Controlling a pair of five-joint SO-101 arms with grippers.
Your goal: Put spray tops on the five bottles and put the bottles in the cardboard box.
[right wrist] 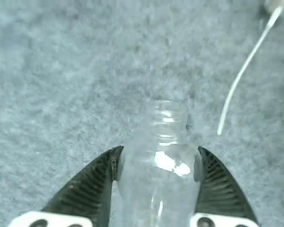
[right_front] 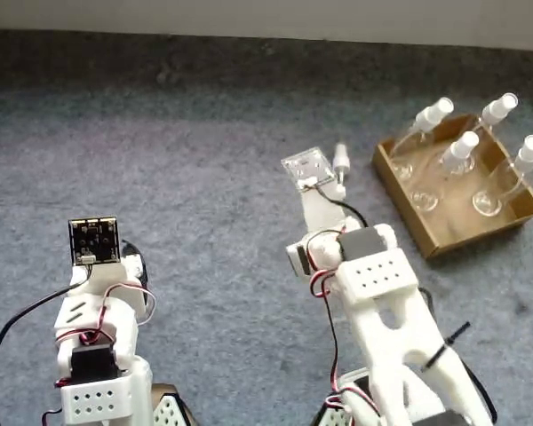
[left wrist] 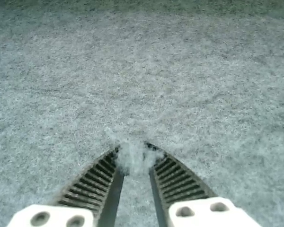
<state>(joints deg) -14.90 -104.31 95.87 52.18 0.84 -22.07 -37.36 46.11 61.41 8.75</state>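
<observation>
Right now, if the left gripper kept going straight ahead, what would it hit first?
The grey carpet; the left gripper points down at it, seemingly very close, with nothing else ahead.

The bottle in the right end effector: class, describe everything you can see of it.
The bottle is clear plastic with a threaded neck, open and uncapped. The right end effector grips its body between black ribbed fingers, neck pointing away from the wrist, above grey carpet. A loose spray top lies nearby, not touching it.

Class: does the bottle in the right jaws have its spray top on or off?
Off: the bottle shows a bare threaded neck; a spray top lies apart.
</observation>
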